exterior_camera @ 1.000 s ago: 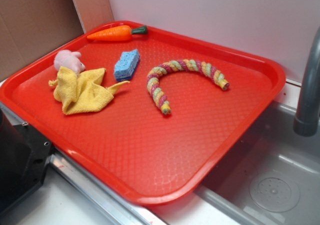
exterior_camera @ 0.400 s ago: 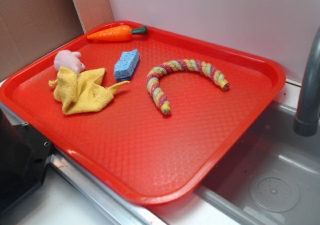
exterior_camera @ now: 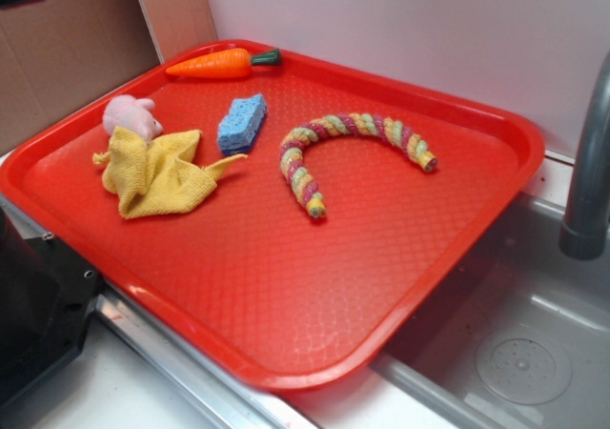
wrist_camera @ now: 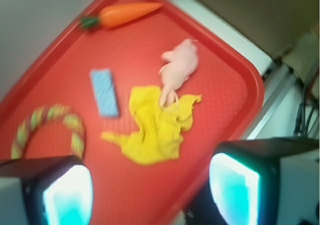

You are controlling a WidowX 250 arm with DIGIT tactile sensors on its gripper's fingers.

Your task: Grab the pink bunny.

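Red tray (exterior_camera: 457,257), with the yellow cloth (exterior_camera: 157,172) near its left edge and the pink bunny (exterior_camera: 132,114) touching the cloth's far side, partly overlapping it. The bunny looks light, soft and compressible, best pinched across its rounded body. Gripper (wrist_camera: 150,185): high above the tray, fingers (wrist_camera: 67,195) spread wide, holding nothing.

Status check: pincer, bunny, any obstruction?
Pincer open, empty, high above tray. Pink bunny untouched, partly overlapping yellow cloth. Nothing else close.

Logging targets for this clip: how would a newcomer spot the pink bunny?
Find the red tray; at its far left edge lies a yellow cloth. The pink bunny touches the cloth's far edge: the only pale, fuzzy pink toy there.
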